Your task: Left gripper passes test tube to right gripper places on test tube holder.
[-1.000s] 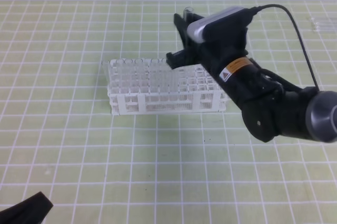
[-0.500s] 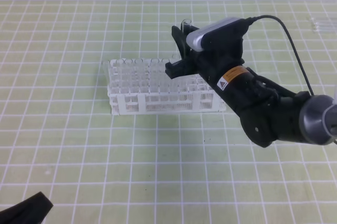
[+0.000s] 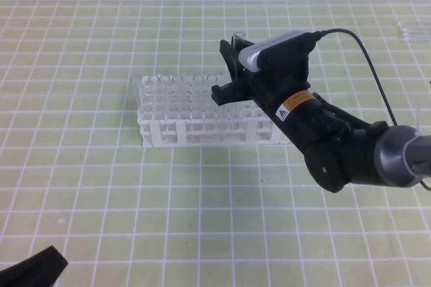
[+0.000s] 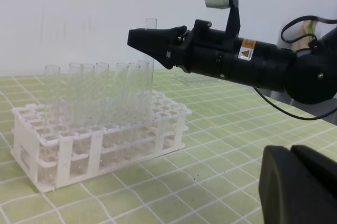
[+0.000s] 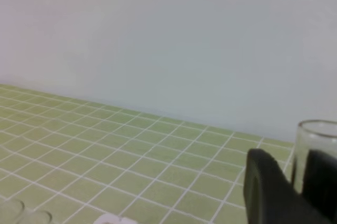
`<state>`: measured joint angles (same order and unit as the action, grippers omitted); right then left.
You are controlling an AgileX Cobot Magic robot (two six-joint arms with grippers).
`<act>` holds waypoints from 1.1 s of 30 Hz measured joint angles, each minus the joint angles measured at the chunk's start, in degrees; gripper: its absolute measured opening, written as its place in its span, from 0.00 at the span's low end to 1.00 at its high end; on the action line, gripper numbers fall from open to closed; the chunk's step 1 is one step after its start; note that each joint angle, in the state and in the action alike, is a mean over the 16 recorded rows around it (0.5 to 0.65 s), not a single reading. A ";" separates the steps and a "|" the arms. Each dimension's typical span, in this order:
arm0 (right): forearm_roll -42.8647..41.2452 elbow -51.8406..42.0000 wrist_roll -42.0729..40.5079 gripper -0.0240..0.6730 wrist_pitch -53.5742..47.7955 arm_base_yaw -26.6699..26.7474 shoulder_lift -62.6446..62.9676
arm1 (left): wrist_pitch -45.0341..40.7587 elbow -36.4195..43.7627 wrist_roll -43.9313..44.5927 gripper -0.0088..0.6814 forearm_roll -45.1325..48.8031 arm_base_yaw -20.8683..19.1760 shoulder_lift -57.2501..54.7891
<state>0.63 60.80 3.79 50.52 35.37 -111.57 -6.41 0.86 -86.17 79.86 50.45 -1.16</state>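
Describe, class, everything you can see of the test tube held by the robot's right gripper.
The test tube is a slender tube of clear glass with an open rim on top. It stands about upright, pinched near its upper part by the black fingers of the right gripper. Its lower part hangs over the white test tube holder, near the far corner, beside other clear tubes. Whether its tip has entered a hole cannot be told. It looks empty.

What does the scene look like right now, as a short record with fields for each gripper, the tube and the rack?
right gripper: shut on the test tube, above the rack's far side
test tube: upright, open rim up, lower end at the rack's top
test tube holder: white lattice rack on the green grid mat, several clear tubes already standing in it
left gripper: shut, holding nothing, low and apart from the rack
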 joint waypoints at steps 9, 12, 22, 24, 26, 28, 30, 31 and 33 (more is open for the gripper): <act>-0.37 0.00 0.05 0.17 0.61 0.00 -0.83 | 0.06 0.00 0.02 0.01 0.00 0.00 0.00; -0.47 0.00 0.04 0.17 0.76 0.00 -1.06 | 0.04 0.06 0.00 0.01 0.01 0.00 -0.02; -0.37 0.00 -0.03 0.17 1.09 0.00 -1.48 | 0.02 0.06 0.00 0.01 0.01 -0.01 -0.04; -0.33 0.00 -0.05 0.18 1.09 0.00 -1.48 | -0.02 0.13 0.00 0.01 0.02 -0.01 -0.07; -0.28 0.00 -0.08 0.21 1.09 0.00 -1.48 | 0.00 0.06 0.02 0.01 0.01 -0.01 -0.04; -0.26 0.00 -0.09 0.24 1.09 0.00 -1.48 | 0.02 0.00 0.02 0.01 0.00 0.00 -0.02; -0.26 0.00 -0.10 0.28 1.09 0.00 -1.48 | 0.04 -0.06 0.02 0.01 -0.01 0.00 0.00; -0.26 0.00 -0.11 0.30 1.09 0.00 -1.47 | 0.04 -0.06 0.01 0.01 -0.01 0.00 0.00; -0.26 0.00 -0.12 0.34 1.06 0.00 -1.40 | 0.06 -0.13 0.01 0.01 -0.02 0.00 0.00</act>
<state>0.37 60.80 3.66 51.58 35.37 -112.96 -6.35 0.73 -86.16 79.84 50.45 -1.16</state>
